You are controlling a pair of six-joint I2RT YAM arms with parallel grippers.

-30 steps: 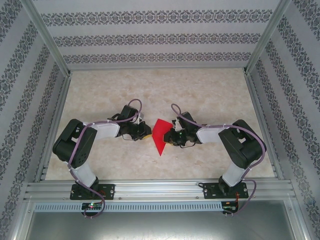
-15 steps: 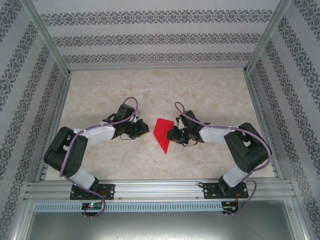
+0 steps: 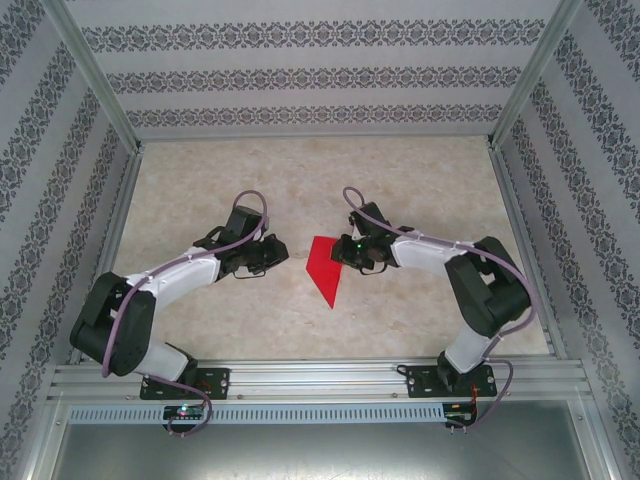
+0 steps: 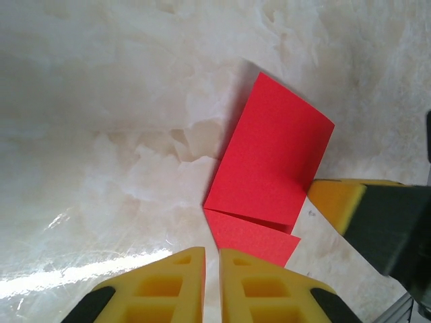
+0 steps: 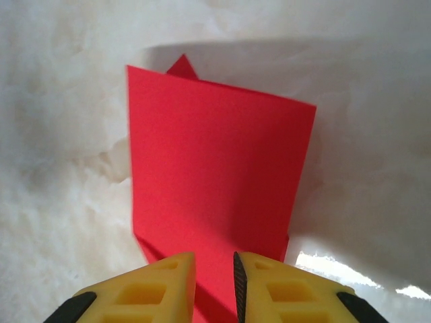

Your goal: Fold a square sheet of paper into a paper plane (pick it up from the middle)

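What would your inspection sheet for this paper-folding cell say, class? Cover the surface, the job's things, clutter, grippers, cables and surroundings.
Surface: pale marbled tabletop, glossy in places.
Job's things: red paper, partly folded, pointed at its near end, lying between the two grippers.
Clutter: nothing seen.
Grippers: left gripper nearly shut, empty, apart from the paper; right gripper at the paper's edge, jaws narrowly apart, red showing in the gap, pinch unclear.
Cables: purple cables run along both arms and loop at the wrists.
Surroundings: patterned wall panels; metal frame rail at the near edge.
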